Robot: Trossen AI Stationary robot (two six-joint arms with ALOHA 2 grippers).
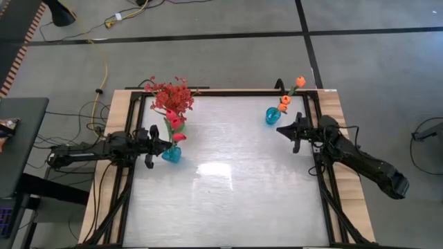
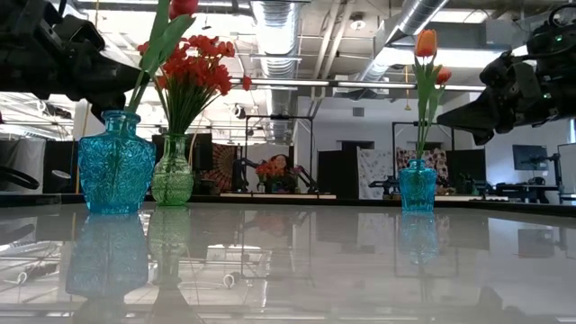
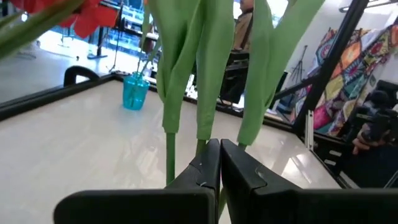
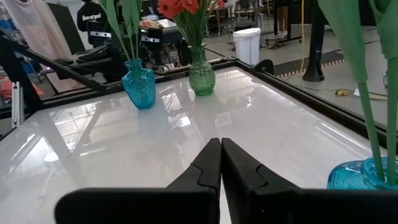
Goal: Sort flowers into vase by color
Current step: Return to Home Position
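At the table's left, a blue vase [image 1: 172,154] holds red-pink tulips [image 1: 176,124] on green stems [image 3: 169,93]. Just behind it, a green vase [image 2: 172,175] holds a bushy red spray [image 1: 173,97]. Toward the far right, a second blue vase [image 1: 273,115] holds orange tulips [image 2: 426,42]. My left gripper [image 3: 219,163] is shut and level, its tips right by the tulip stems above the left blue vase. My right gripper [image 4: 221,160] is shut on nothing. It stands just near-side of the right blue vase [image 4: 367,175] and points across the table. My left gripper's shut fingertips [image 3: 208,155] stand level, close against the lower tulip stems [image 3: 200,144] above the left blue vase. No stem shows between the fingers. I cannot tell whether the tips touch a stem.
The glossy white tabletop [image 1: 228,187] lies bare between the two vase groups and toward the near edge. A black frame [image 1: 228,92] borders the table. Cables lie on the floor beyond the far edge. A person [image 4: 92,18] stands in the room behind.
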